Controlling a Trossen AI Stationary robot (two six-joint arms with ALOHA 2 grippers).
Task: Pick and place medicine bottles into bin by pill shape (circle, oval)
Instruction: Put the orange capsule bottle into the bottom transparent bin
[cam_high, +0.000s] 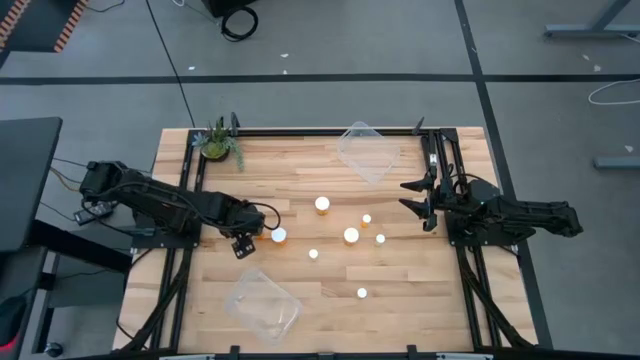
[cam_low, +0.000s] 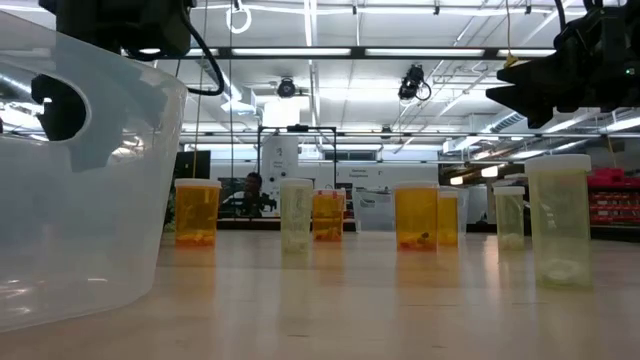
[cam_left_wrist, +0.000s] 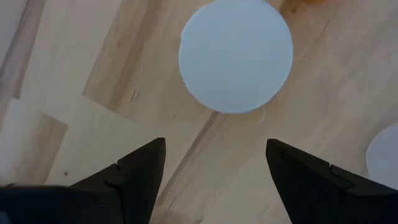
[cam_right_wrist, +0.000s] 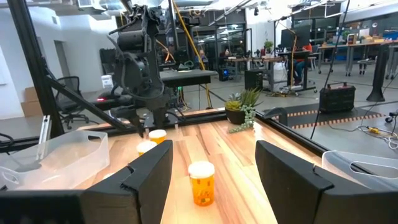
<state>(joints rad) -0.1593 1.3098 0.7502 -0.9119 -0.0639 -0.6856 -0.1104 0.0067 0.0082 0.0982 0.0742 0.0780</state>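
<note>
8 bottles (cam_high: 322, 204), 2 bins (cam_high: 368, 152), 1 plant (cam_high: 217, 141), 2 claws (cam_high: 262, 222).

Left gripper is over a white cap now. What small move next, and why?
Probably lower the left gripper straight down around the bottle. Its fingers are open, and the left wrist view shows the white cap just ahead of the gap, untouched. The right gripper waits open at the table's right edge.

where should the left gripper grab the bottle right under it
Grip the bottle around its round side wall just below the white cap, coming straight down. It stands upright, and the left gripper hangs above it with fingers open wider than the cap, so they can straddle it.
</note>
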